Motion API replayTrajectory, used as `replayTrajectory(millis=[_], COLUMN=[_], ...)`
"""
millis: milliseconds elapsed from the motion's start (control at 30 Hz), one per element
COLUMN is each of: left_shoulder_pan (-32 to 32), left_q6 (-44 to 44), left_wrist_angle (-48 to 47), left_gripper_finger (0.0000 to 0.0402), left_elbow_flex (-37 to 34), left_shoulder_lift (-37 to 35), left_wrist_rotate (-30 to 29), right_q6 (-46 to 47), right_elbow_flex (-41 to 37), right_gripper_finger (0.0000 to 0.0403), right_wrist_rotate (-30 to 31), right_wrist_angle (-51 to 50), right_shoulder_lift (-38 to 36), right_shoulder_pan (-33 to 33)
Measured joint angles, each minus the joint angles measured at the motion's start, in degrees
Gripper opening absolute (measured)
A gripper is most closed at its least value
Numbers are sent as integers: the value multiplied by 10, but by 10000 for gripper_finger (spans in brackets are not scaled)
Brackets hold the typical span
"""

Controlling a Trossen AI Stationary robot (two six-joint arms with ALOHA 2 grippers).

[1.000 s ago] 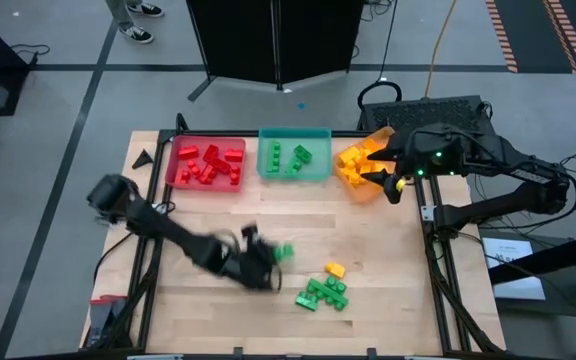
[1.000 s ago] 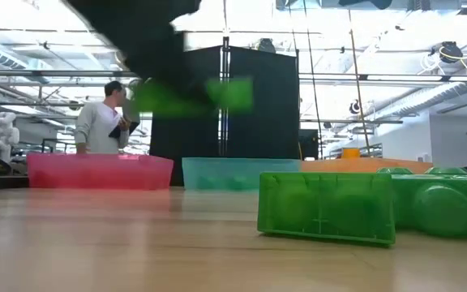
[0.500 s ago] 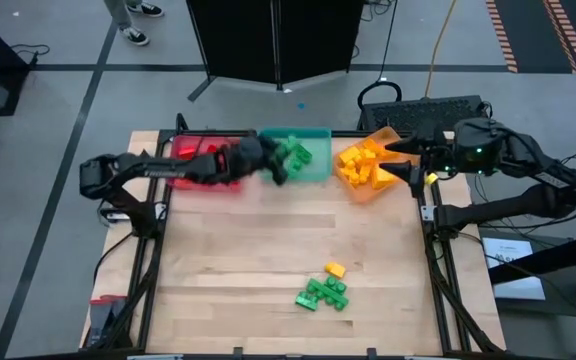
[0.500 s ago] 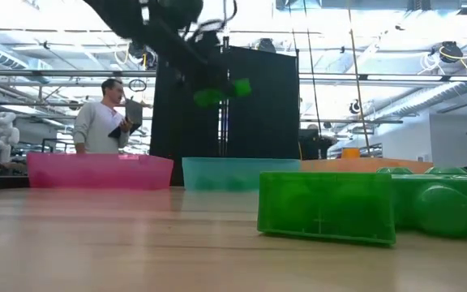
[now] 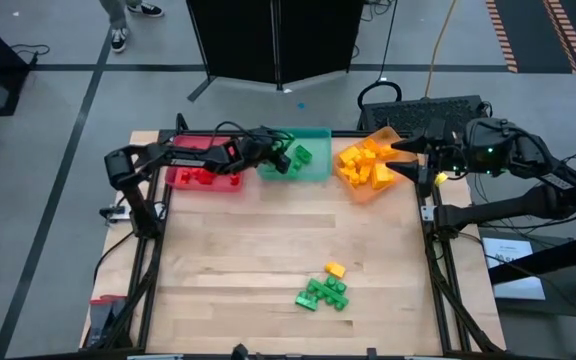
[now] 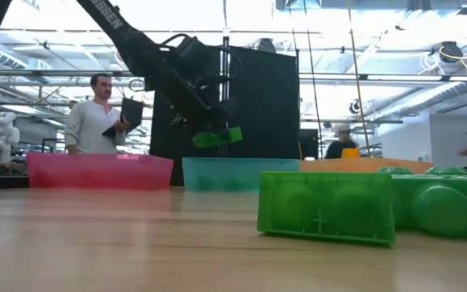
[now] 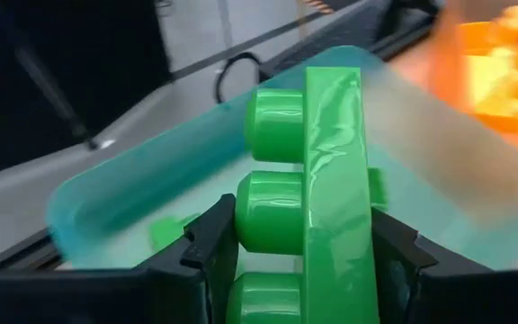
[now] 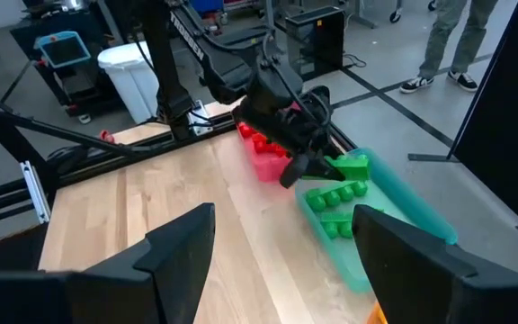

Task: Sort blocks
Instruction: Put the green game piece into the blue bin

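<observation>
**One green brick hanging over the teal tray**

One green brick [image 7: 331, 189] sits pinched between the left gripper [image 5: 276, 160] fingers, held up above the teal tray [image 5: 318, 172], which already has a few green bricks in it. From where I stand this looks like the drop-off step; next it should only need to let go above the tray. The right gripper [image 5: 411, 162] waits spread wide and empty by the orange tray [image 5: 368, 192]. More green bricks [image 5: 322, 293] and a yellow one [image 5: 335, 269] lie on the table [image 5: 238, 250], well apart from the trays.

Grey floor [image 5: 48, 120] with dark seams; tall black panel [image 6: 258, 105]; bright ceiling lights; pale wooden surface [image 5: 268, 250].
</observation>
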Motion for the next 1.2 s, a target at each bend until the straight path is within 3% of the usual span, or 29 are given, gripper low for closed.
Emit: replayTrajectory(millis=[100, 267, 367, 567, 733, 867, 1000, 1200], left_shoulder_pan=[1, 7, 8, -30, -120, -196, -255, -314], left_q6=[-7, -3, 17, 91, 185, 247, 267, 264], left_wrist_angle=[-2, -1, -4, 0, -33, -71, -129, -115], left_gripper_finger=[202, 285, 304, 298, 292, 292, 292, 292], left_elbow_flex=[0, 0, 10, 66, 101, 107, 107, 107], left_shoulder_lift=[5, 5, 0, -24, -33, -33, -32, 2], left_wrist_rotate=[-25, -13, 49, 255, 320, 323, 269, 248], right_q6=[0, 1, 2, 6, 11, 22, 24, 21], right_elbow_flex=[0, 0, 0, 0, 0, 0, 0, 0], right_gripper_finger=[258, 258, 258, 258, 258, 258, 258, 258], right_wrist_rotate=[0, -2, -2, -23, -37, -37, -37, -37], right_wrist_angle=[0, -5, -8, -9, -14, -38, -47, -47], right_shoulder_lift=[-1, -1, -2, -9, -17, -25, -30, -32], right_shoulder_pan=[0, 0, 0, 0, 0, 0, 0, 0])
